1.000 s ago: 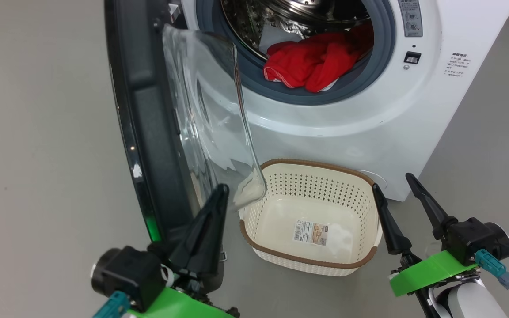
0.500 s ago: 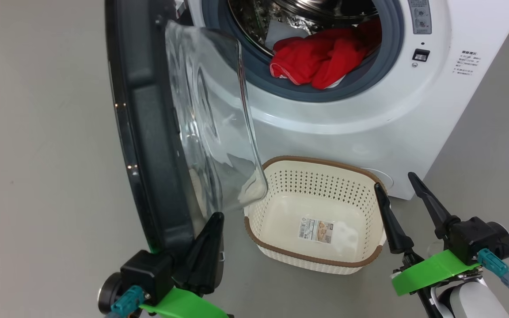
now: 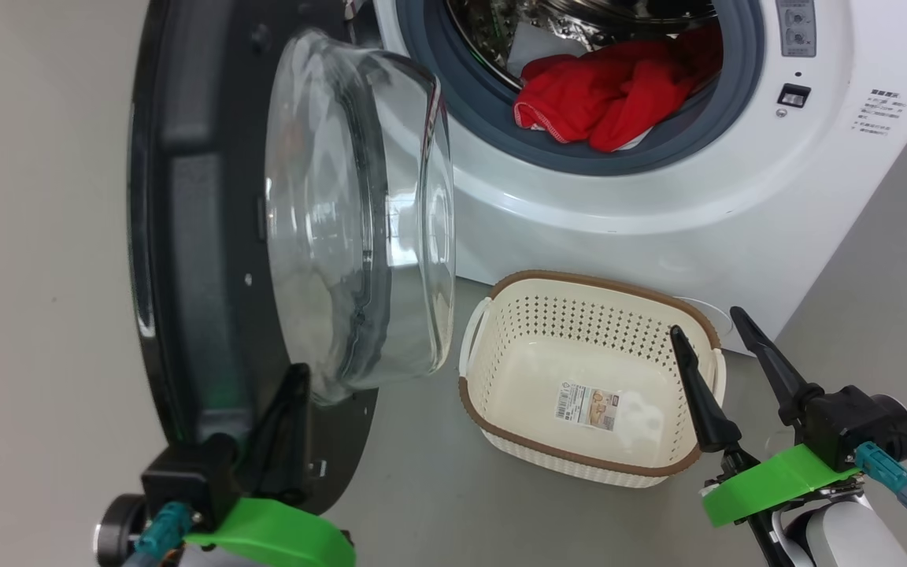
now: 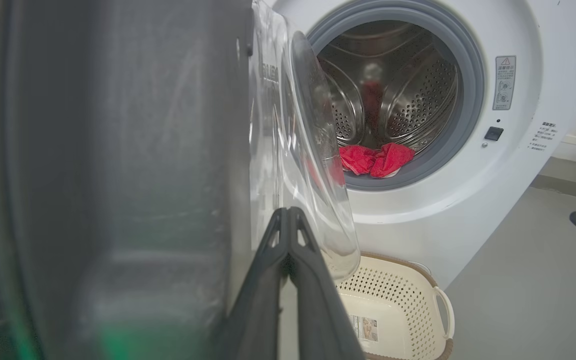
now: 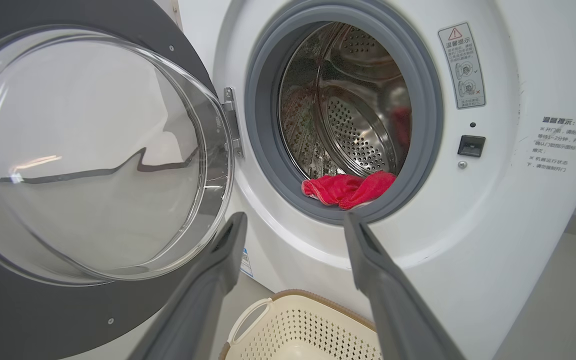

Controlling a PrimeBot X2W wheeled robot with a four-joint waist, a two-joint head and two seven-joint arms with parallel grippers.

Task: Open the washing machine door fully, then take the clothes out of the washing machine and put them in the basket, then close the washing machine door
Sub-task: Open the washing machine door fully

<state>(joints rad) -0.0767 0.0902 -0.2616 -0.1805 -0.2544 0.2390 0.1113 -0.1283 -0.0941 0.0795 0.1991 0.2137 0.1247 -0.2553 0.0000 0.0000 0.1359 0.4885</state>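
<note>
Mouth of the washing machine (image 3: 658, 205) is open on my right; the washing machine door (image 3: 194, 236) blocks the left.
Door hangs wide, glass bowl (image 3: 359, 220) bulging out just beside the basket (image 3: 564, 323). My left gripper (image 3: 296, 374), pinched shut, sits at the door's lower rim, touching I think; view's blurred there. My right gripper (image 3: 704, 321), fingers spread, has open air over the basket up to the mouth.

We are seeing the washing machine door (image 3: 186, 236) standing open left of the washing machine (image 3: 619, 228), the clothes (image 3: 603, 94) lying inside its opening, the basket (image 3: 571, 331) sitting on the floor (image 3: 422, 488) before it.
</note>
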